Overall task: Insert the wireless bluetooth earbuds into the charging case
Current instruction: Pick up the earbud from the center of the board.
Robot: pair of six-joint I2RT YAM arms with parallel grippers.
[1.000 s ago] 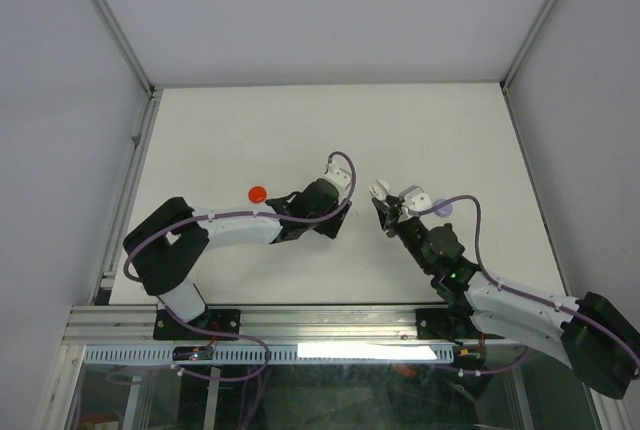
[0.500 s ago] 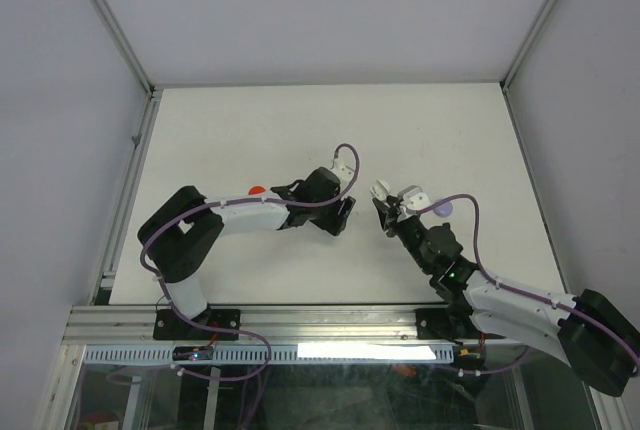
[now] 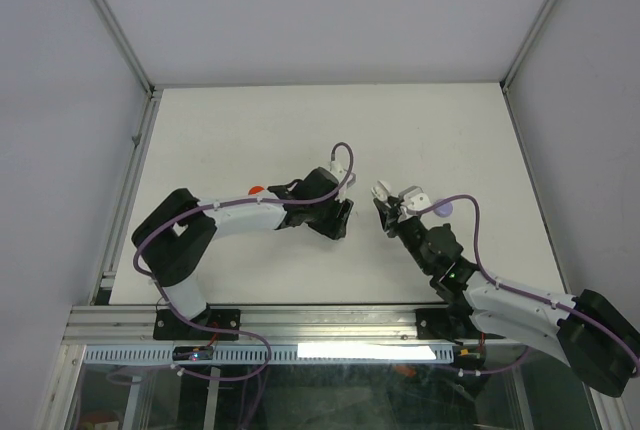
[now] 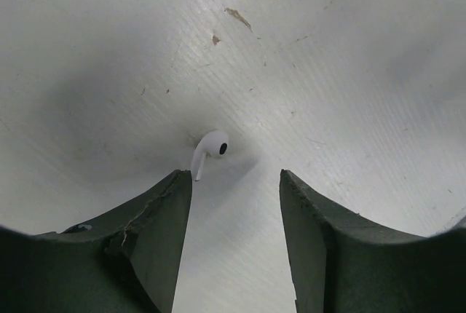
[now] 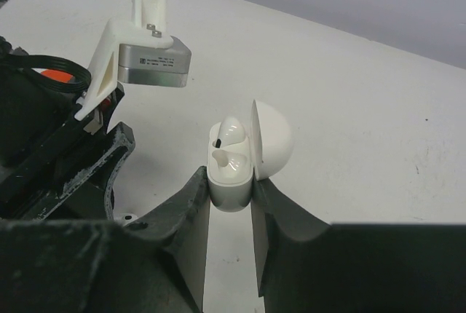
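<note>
Earbud (image 4: 209,148): white, on table (image 4: 328,51), just ahead of left gripper (image 4: 234,175).
Left gripper: jaws apart, empty.
Right gripper (image 5: 229,178): clamped on open charging case (image 5: 234,169).

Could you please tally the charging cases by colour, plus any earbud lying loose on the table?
White case, open, in the right hand: 1
Red case: 1
Lavender case: 1
Loose white earbud: 1
Total: 4

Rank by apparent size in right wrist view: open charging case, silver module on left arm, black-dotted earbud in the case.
1. charging case, though nearest the camera, so its lead is unsure
2. silver module
3. earbud, clearly smallest
</note>
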